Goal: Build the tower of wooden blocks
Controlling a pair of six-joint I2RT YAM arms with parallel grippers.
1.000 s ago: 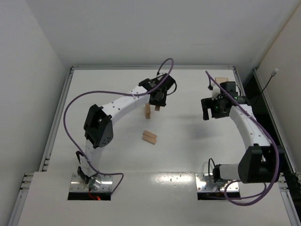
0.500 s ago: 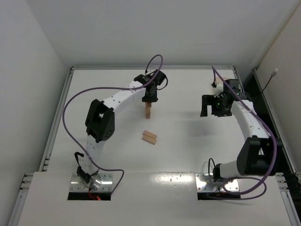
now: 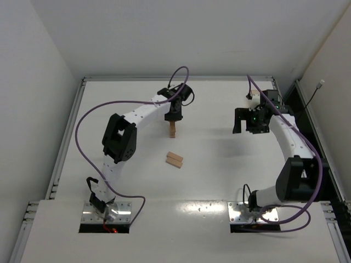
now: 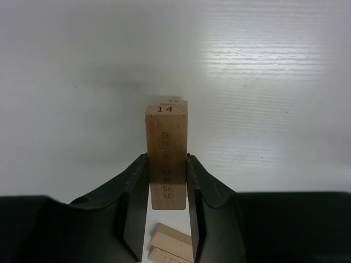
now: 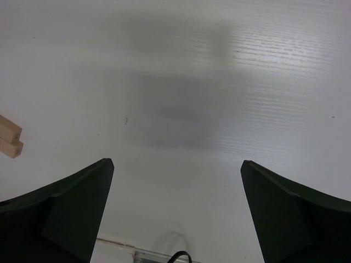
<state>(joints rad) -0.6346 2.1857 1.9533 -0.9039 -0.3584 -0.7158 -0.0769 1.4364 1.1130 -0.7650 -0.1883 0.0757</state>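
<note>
My left gripper is shut on a tan wood block marked 14, held level between its fingers. Just beneath it peeps the end of another block lying flat; I cannot tell whether they touch. From above, the left gripper hangs right over this narrow tower. Two more wood blocks lie side by side nearer the bases, also seen under the left fingers. My right gripper is wide open at the right, with nothing between its fingers.
A pair of blocks lying side by side shows at the left edge of the right wrist view. A bit of tan wood peeks out behind the right arm, by the table's back right rim. White walls enclose the table.
The left gripper has carried its block leftward and now holds it over the lying block. The right gripper has opened fully and shifted slightly toward the back.
</note>
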